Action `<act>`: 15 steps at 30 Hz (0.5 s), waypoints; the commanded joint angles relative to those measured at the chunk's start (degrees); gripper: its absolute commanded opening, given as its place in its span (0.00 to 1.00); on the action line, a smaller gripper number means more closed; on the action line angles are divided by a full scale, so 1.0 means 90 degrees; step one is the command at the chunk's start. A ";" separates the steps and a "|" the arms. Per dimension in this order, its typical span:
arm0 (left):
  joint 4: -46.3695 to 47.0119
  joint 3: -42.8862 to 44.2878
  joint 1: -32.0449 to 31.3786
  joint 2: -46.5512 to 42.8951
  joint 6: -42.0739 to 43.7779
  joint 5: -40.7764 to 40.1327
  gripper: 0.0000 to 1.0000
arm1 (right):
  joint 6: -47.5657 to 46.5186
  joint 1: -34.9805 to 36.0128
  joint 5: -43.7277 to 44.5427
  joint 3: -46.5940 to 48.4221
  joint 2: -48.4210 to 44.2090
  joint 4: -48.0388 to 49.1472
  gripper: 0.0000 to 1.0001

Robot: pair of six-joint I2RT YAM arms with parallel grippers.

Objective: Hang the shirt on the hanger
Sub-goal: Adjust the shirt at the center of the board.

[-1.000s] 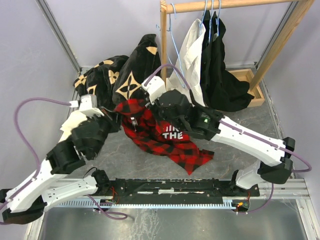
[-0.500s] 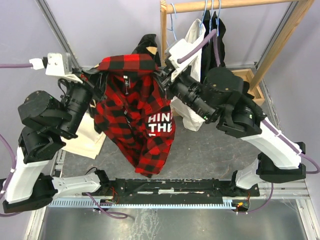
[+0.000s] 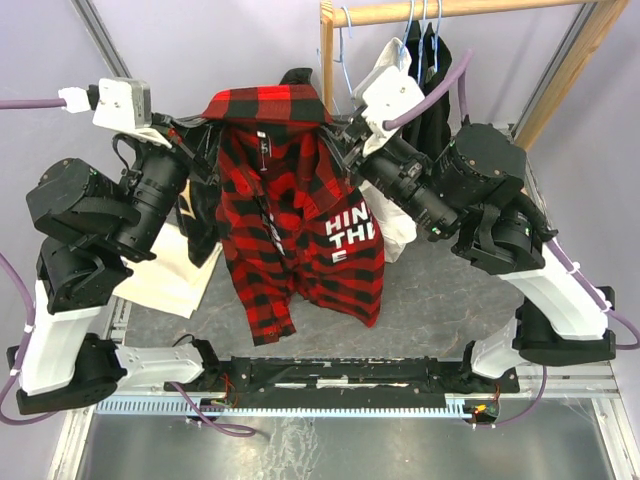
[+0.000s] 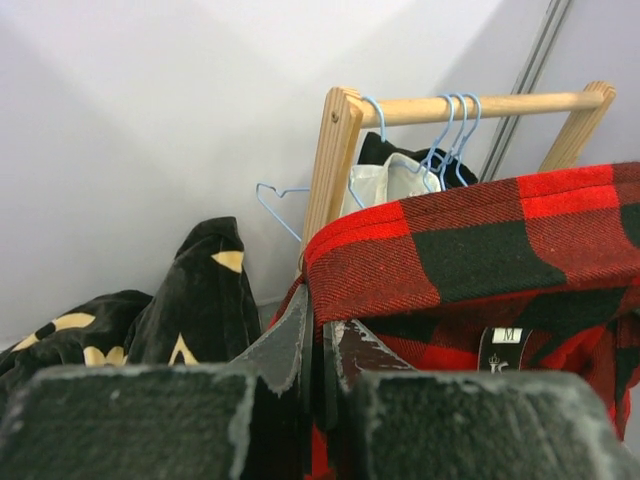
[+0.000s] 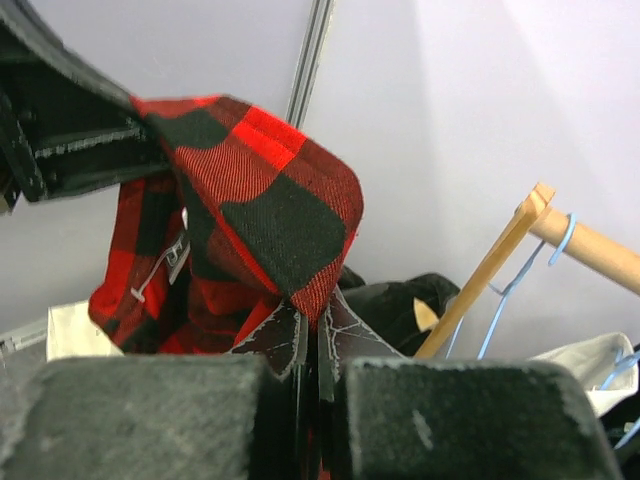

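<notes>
The red-and-black plaid shirt [image 3: 290, 210] with white lettering hangs in the air between my two arms, its collar band stretched across the top. My left gripper [image 3: 205, 135] is shut on the left end of the collar, seen close in the left wrist view [image 4: 318, 300] with the shirt [image 4: 480, 240]. My right gripper [image 3: 340, 135] is shut on the right end, seen in the right wrist view [image 5: 318, 310] with the shirt [image 5: 270, 210]. An empty light-blue wire hanger [image 3: 340, 70] hangs at the left end of the rail, behind the shirt, and shows in the wrist views [image 4: 275, 195] [image 5: 505, 290].
A pale wooden clothes rail [image 3: 450, 10] stands at the back right with a white shirt [image 3: 385, 90] and dark garments [image 3: 435, 100] on blue hangers. Black fabric with tan motifs [image 4: 190, 300] lies behind at the left. A cream cloth [image 3: 170, 270] lies under the left arm.
Both arms have lifted the plaid shirt off the table into the air. In the last half second the collar was stretched wider and the shirt swung slightly right.
</notes>
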 commanded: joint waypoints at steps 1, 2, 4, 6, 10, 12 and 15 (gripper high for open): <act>0.0173 -0.0624 0.0041 -0.0502 -0.0039 -0.0219 0.03 | -0.0082 -0.0014 -0.0031 -0.0637 -0.0754 0.0323 0.00; 0.0172 -0.0886 0.0043 -0.0613 -0.0138 -0.0236 0.03 | -0.0027 -0.0013 -0.0036 -0.0868 -0.0848 0.0251 0.00; 0.0153 -0.1382 0.0038 -0.0863 -0.0444 -0.0253 0.03 | 0.0136 -0.0013 -0.0010 -0.1329 -0.1019 0.0152 0.00; 0.0108 -0.1865 0.0041 -0.1114 -0.0747 -0.0254 0.03 | 0.0375 -0.0013 -0.0007 -0.1830 -0.1229 0.0117 0.00; 0.0036 -0.2923 0.0044 -0.1730 -0.1399 -0.0244 0.03 | 0.0823 -0.0013 -0.0005 -0.2899 -0.1665 0.0090 0.00; -0.0075 -0.3425 0.0037 -0.1967 -0.1710 -0.0215 0.03 | 0.1027 -0.0013 0.0063 -0.3435 -0.1877 0.0106 0.00; -0.0238 -0.4276 0.0042 -0.2271 -0.2179 -0.0178 0.03 | 0.1306 -0.0013 0.0258 -0.4201 -0.2168 0.0107 0.00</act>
